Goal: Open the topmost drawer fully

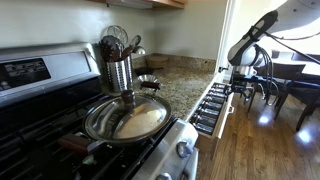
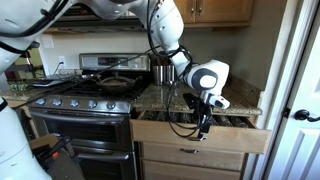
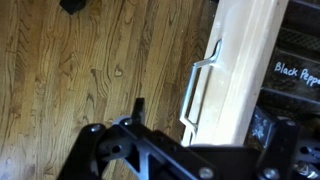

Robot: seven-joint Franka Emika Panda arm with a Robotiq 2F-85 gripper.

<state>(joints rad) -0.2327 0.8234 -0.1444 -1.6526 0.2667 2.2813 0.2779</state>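
The topmost drawer [image 2: 232,139] is pulled out from under the granite counter. It has a light brown wood front panel and rows of dark-lidded spice jars inside, also seen in an exterior view [image 1: 211,104]. In the wrist view its front panel [image 3: 247,55] and metal bar handle [image 3: 200,85] run top to bottom, with the jars [image 3: 296,70] to the right. My gripper [image 3: 212,128] is open and straddles the front panel: one finger is outside by the handle and one is inside over the jars. It hangs over the drawer's front edge in both exterior views [image 2: 204,124] [image 1: 243,86].
A steel stove [image 2: 85,108] with a frying pan [image 1: 128,118] stands beside the drawer. A utensil holder [image 1: 119,68] sits on the granite counter [image 1: 185,88]. Wood floor [image 3: 80,70] lies in front of the drawer. A dark chair [image 1: 292,88] and a white door [image 2: 300,90] are nearby.
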